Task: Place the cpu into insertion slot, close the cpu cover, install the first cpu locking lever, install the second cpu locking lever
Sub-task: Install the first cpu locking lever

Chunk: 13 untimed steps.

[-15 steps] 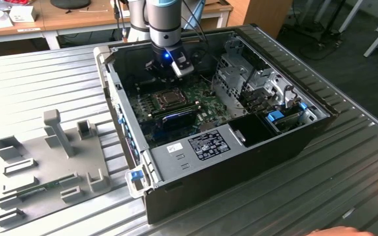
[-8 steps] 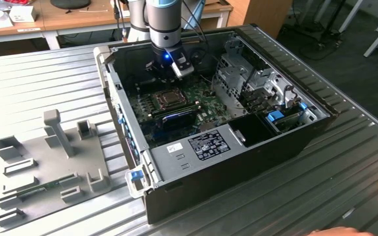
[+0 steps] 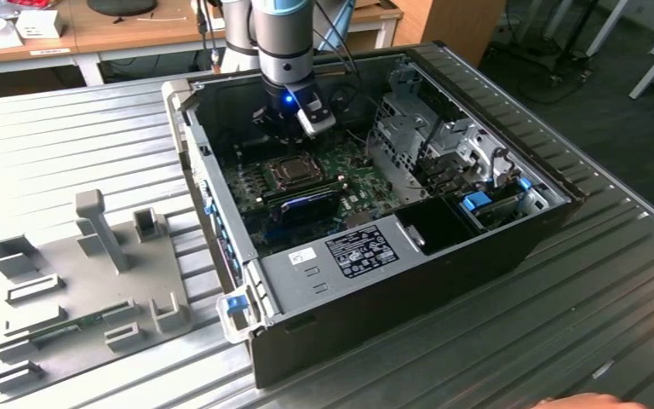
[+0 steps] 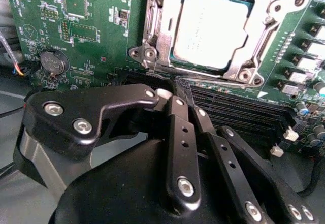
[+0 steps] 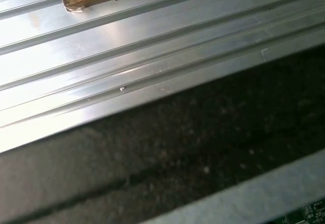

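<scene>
The cpu (image 4: pixel 210 28) already sits in the insertion slot (image 3: pixel 294 170), with the cpu cover (image 4: pixel 165 16) down around it. Whether the levers are latched is unclear. The end effector (image 4: pixel 176 92), fingers closed on nothing, hangs at the slot's twelve o'clock in the exterior view.
</scene>
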Available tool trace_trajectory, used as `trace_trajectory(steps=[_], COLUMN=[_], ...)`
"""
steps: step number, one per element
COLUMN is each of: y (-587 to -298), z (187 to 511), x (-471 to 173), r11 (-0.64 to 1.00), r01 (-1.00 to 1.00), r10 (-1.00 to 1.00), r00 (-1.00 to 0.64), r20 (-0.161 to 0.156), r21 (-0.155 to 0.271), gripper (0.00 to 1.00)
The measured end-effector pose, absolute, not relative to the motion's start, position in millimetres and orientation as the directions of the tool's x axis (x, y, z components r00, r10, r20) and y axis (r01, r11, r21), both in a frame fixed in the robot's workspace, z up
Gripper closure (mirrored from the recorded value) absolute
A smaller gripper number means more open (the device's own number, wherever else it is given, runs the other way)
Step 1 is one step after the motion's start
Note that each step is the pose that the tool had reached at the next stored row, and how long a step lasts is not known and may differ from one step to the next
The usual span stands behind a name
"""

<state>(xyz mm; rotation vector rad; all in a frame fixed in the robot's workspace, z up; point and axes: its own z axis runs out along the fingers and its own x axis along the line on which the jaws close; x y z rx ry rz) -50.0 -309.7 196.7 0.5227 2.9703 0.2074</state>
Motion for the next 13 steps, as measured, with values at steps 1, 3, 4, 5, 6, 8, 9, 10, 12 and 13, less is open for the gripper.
trace_trajectory(steps=[1,3,4,5,6,8,9,10,12,13], y=[-309.8,-310.0,-310.1,-310.1,-310.1,-310.2,-310.2,-310.2,-310.2,-310.1], z=[196.5,196.2,196.0,196.0,196.0,195.9,195.9,195.9,196.4,196.8], x=[-50.0,-50.0,-50.0,-50.0,-50.0,-50.0,-50.0,-50.0,-50.0,-49.9], r11=[0.931,0.931,0.931,0.931,0.931,0.931,0.931,0.931,0.931,0.931], r01=[0.33,0.33,0.33,0.33,0.33,0.33,0.33,0.33,0.33,0.33], r10=[0.347,0.347,0.347,0.347,0.347,0.347,0.347,0.347,0.347,0.347], r00=[-0.933,-0.933,-0.933,-0.933,-0.933,-0.933,-0.933,-0.933,-0.933,-0.933], r20=[-0.093,-0.094,-0.094,-0.095,-0.095,-0.095,-0.095,-0.095,-0.095,-0.095], r21=[0.155,0.155,0.156,0.156,0.156,0.156,0.156,0.156,0.156,0.157], gripper=[0.89,0.89,0.89,0.89,0.89,0.89,0.89,0.89,0.89,0.89])
